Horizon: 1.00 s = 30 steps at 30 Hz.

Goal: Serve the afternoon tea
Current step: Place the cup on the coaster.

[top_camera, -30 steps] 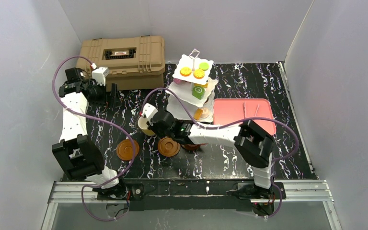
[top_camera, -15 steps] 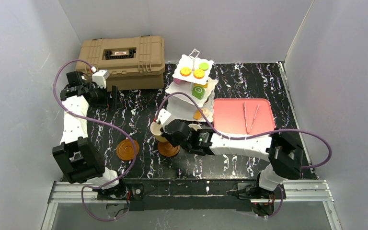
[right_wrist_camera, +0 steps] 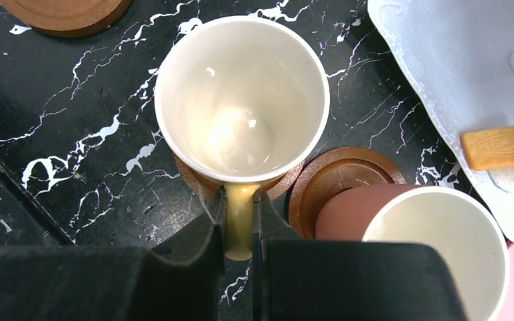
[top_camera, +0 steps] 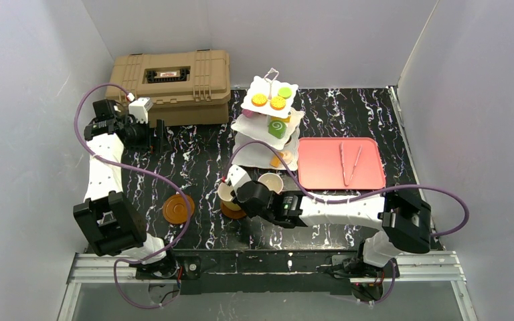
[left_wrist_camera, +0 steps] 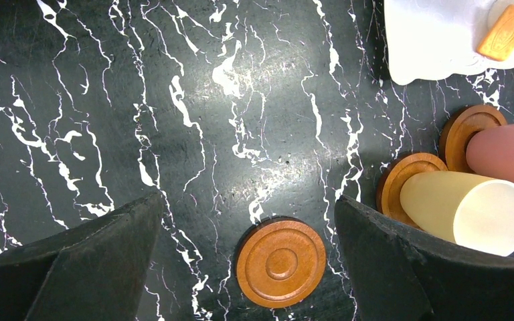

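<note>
black marble tabletop (top_camera: 194, 144): yellow cup (right_wrist_camera: 241, 93) now over saucer (left_wrist_camera: 396, 180)

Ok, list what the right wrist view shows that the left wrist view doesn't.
Right wrist only: the right gripper pinching the handle of the yellow cup, and the look down into both cups. Left wrist only: the left gripper, open, and a bare saucer seen whole. Both: the yellow cup, pink cup, their saucers and the biscuit on the stand's bottom plate.

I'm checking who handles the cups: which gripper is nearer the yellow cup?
Right. The right gripper is shut on the handle of the yellow cup. The left gripper hangs open well away from it, near the tan case.
</note>
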Motion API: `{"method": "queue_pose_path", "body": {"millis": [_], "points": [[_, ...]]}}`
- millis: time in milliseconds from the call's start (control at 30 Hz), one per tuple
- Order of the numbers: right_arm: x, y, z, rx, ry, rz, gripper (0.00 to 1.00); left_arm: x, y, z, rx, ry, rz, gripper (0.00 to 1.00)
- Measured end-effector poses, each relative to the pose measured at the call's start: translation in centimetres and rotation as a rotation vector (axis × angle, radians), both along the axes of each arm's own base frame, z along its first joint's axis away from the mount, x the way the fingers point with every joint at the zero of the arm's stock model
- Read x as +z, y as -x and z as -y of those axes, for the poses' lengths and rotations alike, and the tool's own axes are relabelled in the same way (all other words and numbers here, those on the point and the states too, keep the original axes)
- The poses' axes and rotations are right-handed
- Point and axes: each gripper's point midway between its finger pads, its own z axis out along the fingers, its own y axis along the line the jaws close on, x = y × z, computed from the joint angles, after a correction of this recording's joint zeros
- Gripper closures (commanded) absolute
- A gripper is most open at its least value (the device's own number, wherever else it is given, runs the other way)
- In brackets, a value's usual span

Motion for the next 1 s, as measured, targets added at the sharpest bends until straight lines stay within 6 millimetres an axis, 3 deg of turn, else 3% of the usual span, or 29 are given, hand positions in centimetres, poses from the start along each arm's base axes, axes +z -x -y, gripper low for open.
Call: {"method": "queue_pose_path", "body": {"millis": [300,1000], "points": [[-0.4,0.2,-0.3,-0.012,-0.056,-0.012,0.99,0.0,0.1,0.1,0.005,0.005,-0.004,0.01],[-1.0,-1.7,-4.7,-0.047,-0.134,0.041,0.99,-0.1,0.1,0.1,0.005,0.006,-0.005,0.01]]}}
